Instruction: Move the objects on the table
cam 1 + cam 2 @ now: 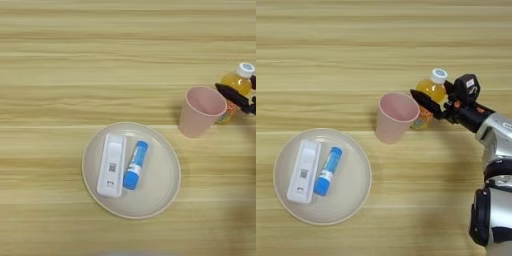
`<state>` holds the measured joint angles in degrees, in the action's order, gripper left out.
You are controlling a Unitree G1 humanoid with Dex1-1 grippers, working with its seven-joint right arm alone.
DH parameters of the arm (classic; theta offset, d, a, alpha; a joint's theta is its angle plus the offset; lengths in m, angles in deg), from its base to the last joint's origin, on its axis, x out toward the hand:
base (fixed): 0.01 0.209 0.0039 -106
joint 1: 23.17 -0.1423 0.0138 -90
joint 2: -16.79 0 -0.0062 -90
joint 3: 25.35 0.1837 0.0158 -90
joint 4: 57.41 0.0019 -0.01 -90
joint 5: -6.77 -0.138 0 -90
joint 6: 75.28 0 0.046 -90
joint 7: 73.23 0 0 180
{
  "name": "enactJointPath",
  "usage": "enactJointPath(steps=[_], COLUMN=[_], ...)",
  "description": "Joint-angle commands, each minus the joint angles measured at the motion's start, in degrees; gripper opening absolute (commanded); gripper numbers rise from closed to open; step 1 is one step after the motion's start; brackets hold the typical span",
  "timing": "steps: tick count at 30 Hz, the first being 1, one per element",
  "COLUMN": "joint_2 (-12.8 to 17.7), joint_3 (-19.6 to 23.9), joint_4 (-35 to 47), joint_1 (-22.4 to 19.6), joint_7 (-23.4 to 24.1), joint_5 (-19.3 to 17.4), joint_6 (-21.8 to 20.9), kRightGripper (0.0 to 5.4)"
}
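Right gripper [428, 97] fingers seemingly clamped around juice bottle [432, 91], pink cup [394, 117] just beside, blue tube [328, 171] on plate [351, 197]

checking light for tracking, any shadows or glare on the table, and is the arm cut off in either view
Right eye view: soft shadows under the pink plastic cup and silver forearm, with no hard glare; left eye view: only the black pincer tip shows at the right edge by the small orange juice bottle.

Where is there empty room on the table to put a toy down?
The table is bare all across the far side and to the left of the plate. It is crowded on the right, where the pink cup, juice bottle and gripper bunch together.
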<state>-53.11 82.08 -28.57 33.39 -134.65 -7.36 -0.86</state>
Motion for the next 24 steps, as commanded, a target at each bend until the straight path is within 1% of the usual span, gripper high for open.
enactJointPath(steps=[1,16,21,24], joint_2=[2.95,2.80,2.41,1.92], joint_3=[0.40,1.19,1.79,1.84], joint_4=[2.26,2.81,4.89,7.56], joint_1=[-4.51,-5.47,-6.57,-7.19], joint_7=[1.88,2.55,4.00,4.47], joint_5=[-0.08,-0.66,-1.15,-1.58], joint_6=[-1.09,-1.42,-2.09,-2.18], kRightGripper=[3.54,3.53,3.53,3.52])
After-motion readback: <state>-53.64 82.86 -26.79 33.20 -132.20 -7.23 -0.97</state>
